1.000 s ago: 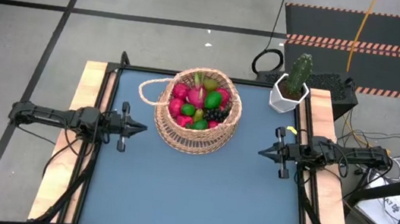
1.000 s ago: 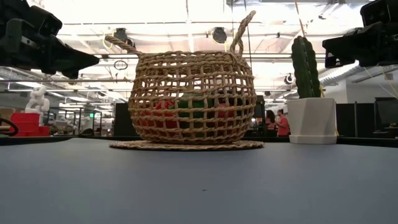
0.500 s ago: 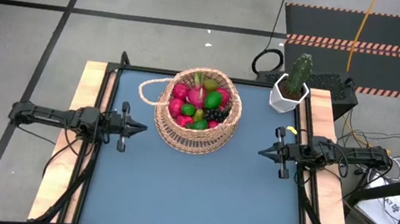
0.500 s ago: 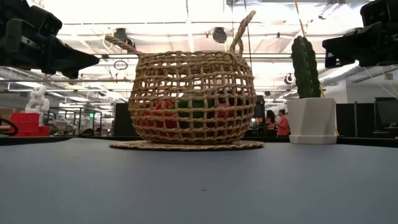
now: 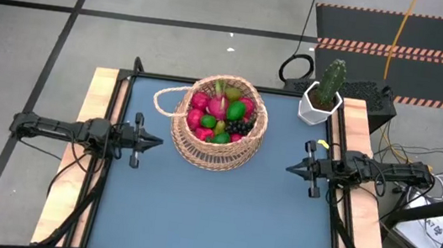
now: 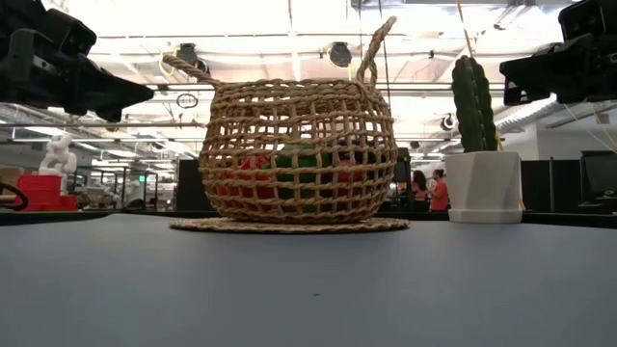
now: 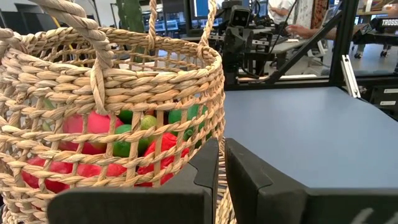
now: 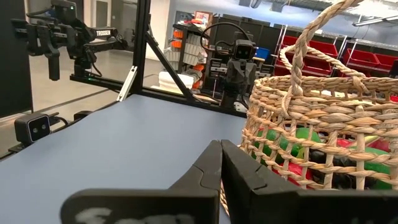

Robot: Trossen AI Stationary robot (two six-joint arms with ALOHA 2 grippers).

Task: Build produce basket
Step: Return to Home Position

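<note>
The round woven wicker basket [image 5: 218, 124] stands on its flat base on the blue table, toward the far middle, with looped handles. Inside lie the produce [image 5: 221, 115]: pink and red fruits, green ones and a dark grape bunch, also seen through the weave [image 7: 118, 140] [image 8: 317, 152]. My left gripper [image 5: 157, 142] hovers level at the table's left side, shut, its tips just short of the basket's left wall. My right gripper [image 5: 290, 168] hovers level at the right side, shut, a little off the basket's right wall. Neither holds anything.
A white pot with a green cactus [image 5: 323, 96] stands at the table's far right corner. Wooden rails [image 5: 95, 117] run along both table sides. The blue surface [image 5: 218, 217] in front of the basket lies bare. People show in the room beyond [image 6: 436, 190].
</note>
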